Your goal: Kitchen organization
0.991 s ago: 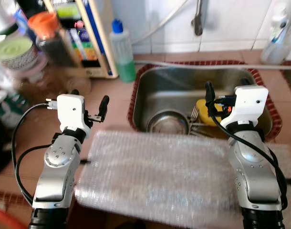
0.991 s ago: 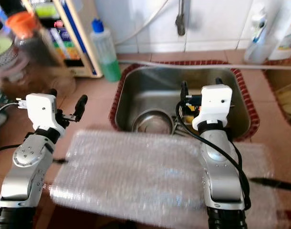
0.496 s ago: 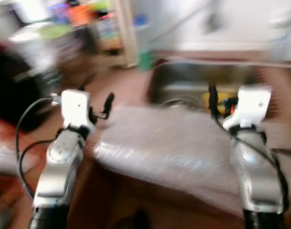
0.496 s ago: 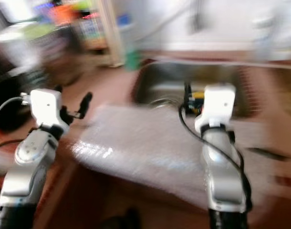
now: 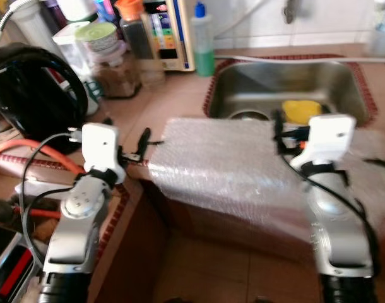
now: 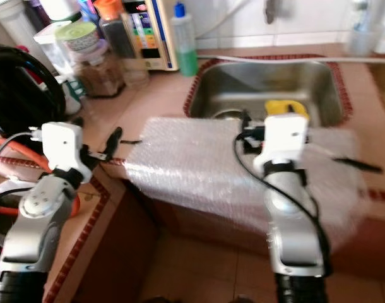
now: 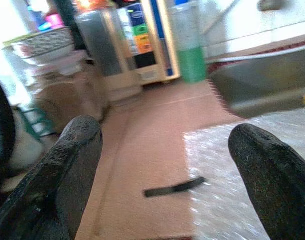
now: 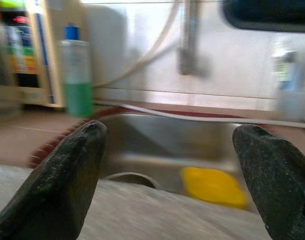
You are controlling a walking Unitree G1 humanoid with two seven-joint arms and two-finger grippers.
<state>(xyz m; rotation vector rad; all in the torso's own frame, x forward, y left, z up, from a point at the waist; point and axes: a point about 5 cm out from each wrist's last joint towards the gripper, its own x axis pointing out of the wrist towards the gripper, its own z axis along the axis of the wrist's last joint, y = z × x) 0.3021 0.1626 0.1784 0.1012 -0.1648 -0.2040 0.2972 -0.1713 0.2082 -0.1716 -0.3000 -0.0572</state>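
A sheet of bubble wrap lies over the counter's front edge, before the steel sink. A yellow sponge and a metal bowl lie in the sink. My left gripper hovers open above the counter, just left of the sheet's corner, nothing between its fingers. My right gripper is open over the sheet's far side, pointing at the sink, also holding nothing. A green soap bottle stands behind the sink's left corner.
Jars and tubs crowd the back left of the counter beside a black kettle. An orange cable runs along the left counter. A short black strip lies by the sheet's corner. Tiled floor shows below the counter edge.
The whole view has pulled back and swung left after a blurred moment, so the counter edge, kettle and floor now show. Both arms keep the same raised pose.
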